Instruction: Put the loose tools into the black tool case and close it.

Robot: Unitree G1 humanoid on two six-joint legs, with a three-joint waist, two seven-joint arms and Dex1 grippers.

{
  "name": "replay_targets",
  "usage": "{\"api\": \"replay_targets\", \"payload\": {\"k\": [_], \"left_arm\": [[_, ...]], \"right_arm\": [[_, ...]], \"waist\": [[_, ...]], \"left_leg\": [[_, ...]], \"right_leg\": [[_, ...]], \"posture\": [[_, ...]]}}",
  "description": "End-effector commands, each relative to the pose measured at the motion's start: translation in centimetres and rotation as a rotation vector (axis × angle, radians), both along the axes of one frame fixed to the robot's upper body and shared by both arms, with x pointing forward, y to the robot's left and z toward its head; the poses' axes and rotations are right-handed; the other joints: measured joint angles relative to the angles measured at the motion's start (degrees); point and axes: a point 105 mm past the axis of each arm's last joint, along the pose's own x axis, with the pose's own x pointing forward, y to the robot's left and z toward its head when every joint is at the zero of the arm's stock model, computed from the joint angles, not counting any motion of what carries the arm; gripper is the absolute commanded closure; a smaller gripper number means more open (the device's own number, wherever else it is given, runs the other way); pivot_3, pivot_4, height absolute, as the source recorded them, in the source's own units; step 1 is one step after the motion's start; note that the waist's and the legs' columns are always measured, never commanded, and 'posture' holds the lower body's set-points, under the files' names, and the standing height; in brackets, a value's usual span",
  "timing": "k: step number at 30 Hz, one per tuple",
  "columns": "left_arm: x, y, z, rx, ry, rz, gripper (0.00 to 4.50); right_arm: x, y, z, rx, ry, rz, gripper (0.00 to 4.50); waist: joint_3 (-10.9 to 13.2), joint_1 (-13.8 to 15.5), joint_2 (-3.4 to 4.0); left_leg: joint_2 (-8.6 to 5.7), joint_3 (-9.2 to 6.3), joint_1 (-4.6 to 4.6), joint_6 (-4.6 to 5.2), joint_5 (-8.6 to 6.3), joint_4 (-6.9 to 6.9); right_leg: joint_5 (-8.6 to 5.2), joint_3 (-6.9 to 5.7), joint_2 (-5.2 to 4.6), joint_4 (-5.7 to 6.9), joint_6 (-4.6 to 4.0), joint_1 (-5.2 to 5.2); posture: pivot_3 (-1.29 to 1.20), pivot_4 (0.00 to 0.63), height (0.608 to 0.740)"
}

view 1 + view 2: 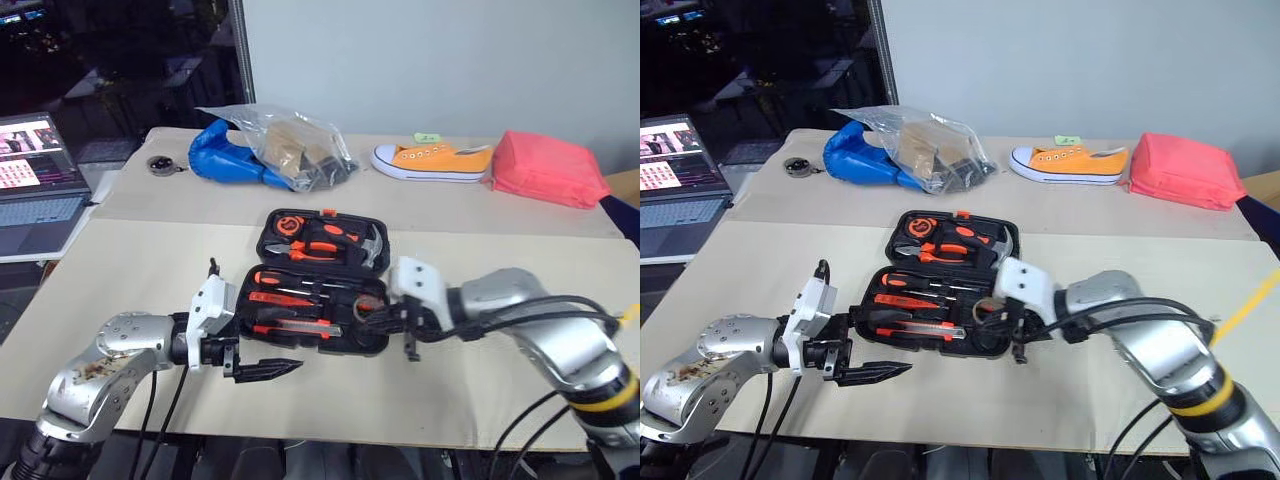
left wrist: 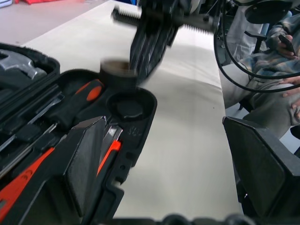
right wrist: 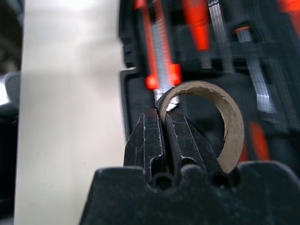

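Observation:
The black tool case [image 1: 262,236] lies open in the middle of the table. Orange-and-black screwdrivers [image 1: 285,282] and the utility knife [image 1: 292,328] rest in recesses of its near half. My right gripper [image 3: 161,117] is shut on the wall of the grey tape ring [image 3: 232,117]. It holds the tape ring [image 2: 117,75] just above a round recess [image 2: 129,105] at the right end of the near half. My left gripper [image 1: 268,350] stands open at the case's front left corner, with one finger [image 2: 86,159] over the corner and the other [image 2: 262,164] over bare table.
Pliers, a hammer and a round tape measure [image 1: 320,240] fill the lid. An orange shoe [image 1: 435,160], a pink-red pouch [image 1: 548,168] and a plastic bag [image 1: 270,148] line the far side. A laptop [image 1: 35,180] stands left. A seated person [image 2: 267,56] is beyond the table's right side.

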Motion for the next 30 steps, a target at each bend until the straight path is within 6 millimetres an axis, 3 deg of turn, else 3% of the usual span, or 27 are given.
{"api": "replay_targets", "payload": {"k": [1, 4, 10, 13, 14, 18, 20, 26, 30], "left_arm": [[-0.1, -0.1, 1.2, 0.006, -0.061, 0.001, 0.24], [-0.2, -0.3, 1.5, 0.011, -0.067, 0.01, 0.24], [-0.2, -1.0, 1.9, 0.013, -0.074, 0.025, 0.24], [0.1, -1.1, 2.2, 0.012, -0.078, 0.044, 0.24], [0.3, -1.0, 2.3, 0.007, -0.077, 0.055, 0.24], [1.2, -0.3, 2.9, -0.018, -0.057, 0.123, 0.24], [1.8, 0.4, 3.2, -0.045, -0.028, 0.185, 0.24], [7.4, 4.4, 3.4, -0.065, -0.043, 0.642, 0.24], [11.6, 6.0, 3.5, -0.031, 0.068, 0.84, 0.24]], "right_arm": [[-0.4, -0.4, -1.4, -0.08, 0.044, 0.023, 4.49], [-1.0, -0.7, -2.4, -0.126, 0.083, 0.051, 4.49], [-0.1, -1.0, -3.6, -0.179, 0.08, 0.025, 4.49], [-0.6, -1.0, -3.7, -0.183, 0.101, 0.066, 4.49], [-0.9, -0.9, -3.4, -0.169, 0.107, 0.085, 3.91], [-0.5, -0.4, -1.6, -0.056, 0.054, 0.068, 2.67], [-0.2, 0.0, 0.0, 0.046, 0.032, 0.042, 2.44], [3.0, 0.1, 5.4, 0.358, -0.126, -0.185, 2.44], [7.5, -3.2, 5.7, 0.294, -0.181, -0.492, 2.44]], "waist": [[0.0, 0.1, 0.0], [0.0, 0.0, 0.0], [0.0, -0.2, -0.01], [0.0, -0.1, -0.01], [0.0, -0.1, -0.01], [0.0, 0.1, -0.01], [0.0, 0.1, -0.02], [0.0, -0.3, -0.05], [0.0, 0.1, -0.11]], "left_leg": [[-0.02, 0.01, -0.05, 0.01, -0.02, 0.0], [-0.05, 0.02, -0.1, 0.11, -0.09, 0.0], [-0.01, -0.01, 0.0, 0.12, -0.09, -0.01], [0.0, 0.0, 0.16, 0.12, -0.09, 0.01], [-0.01, 0.0, 0.19, 0.12, -0.09, 0.01], [-0.01, -0.01, 0.17, 0.12, -0.09, 0.01], [-0.01, -0.01, 0.07, 0.13, -0.1, -0.02], [-0.02, -0.1, -0.01, 0.21, -0.15, 0.03], [-0.06, -0.13, 0.05, 0.15, -0.11, 0.09]], "right_leg": [[0.08, -0.01, -0.03, -0.01, -0.15, -0.02], [0.1, 0.0, -0.06, -0.01, -0.18, -0.08], [-0.02, -0.04, 0.0, 0.02, -0.05, -0.01], [-0.12, -0.03, 0.0, 0.02, 0.13, 0.13], [-0.14, -0.03, -0.01, 0.02, 0.16, 0.16], [-0.14, -0.03, -0.01, 0.03, 0.16, 0.14], [-0.11, -0.04, 0.0, 0.03, 0.07, 0.06], [0.09, -0.06, 0.02, 0.11, -0.23, 0.04], [0.09, -0.08, 0.03, 0.12, -0.09, 0.1]], "posture": [[0.0, 0.15, 0.74], [0.0, 0.15, 0.74], [0.0, 0.15, 0.74], [0.0, 0.15, 0.74], [0.0, 0.15, 0.74], [0.0, 0.15, 0.74], [0.0, 0.15, 0.74], [0.0, 0.15, 0.74], [0.0, 0.15, 0.74]]}}
